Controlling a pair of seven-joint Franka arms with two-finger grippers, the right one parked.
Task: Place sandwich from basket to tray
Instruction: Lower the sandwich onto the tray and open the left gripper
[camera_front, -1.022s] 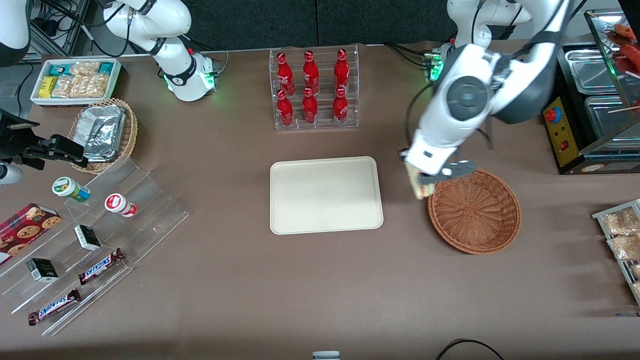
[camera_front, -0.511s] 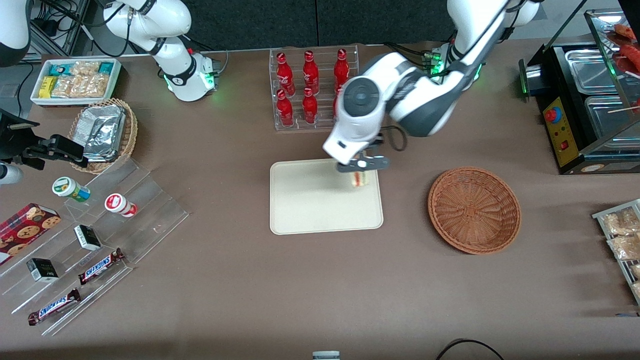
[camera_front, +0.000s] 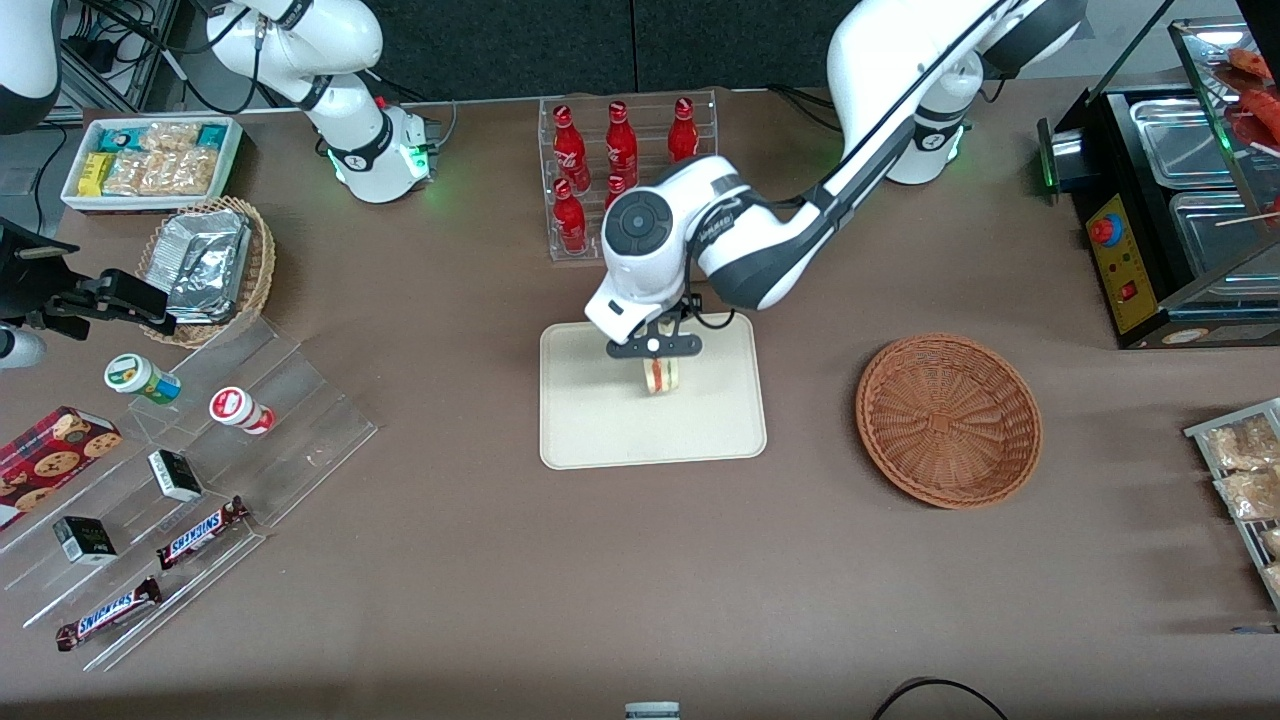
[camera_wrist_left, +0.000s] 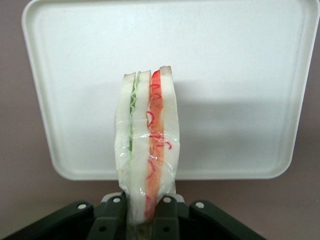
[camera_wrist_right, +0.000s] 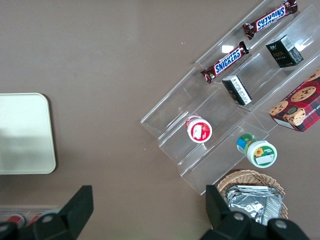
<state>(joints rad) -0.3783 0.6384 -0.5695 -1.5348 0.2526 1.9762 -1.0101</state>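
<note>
Holding sandwich (camera_front: 659, 376) over tray (camera_front: 600, 430), gripper (camera_front: 655, 350) fingers (camera_wrist_left: 113, 220) clamped on wrapped wedge, filling edge facing up away from tray. Transfer mostly done: sandwich out of basket (camera_front: 948, 420), now above tray centre, slightly toward 12 o'clock edge. Left, by my reading: lower, release, withdraw. Sandwich not touching tray yet. Counts, near to far: one tray, one sandwich, one basket at tray's 3 o'clock with nothing in it, one gripper.

front: overhead, whole table | wrists: close, downward | shared: tray (camera_front: 720, 440)
</note>
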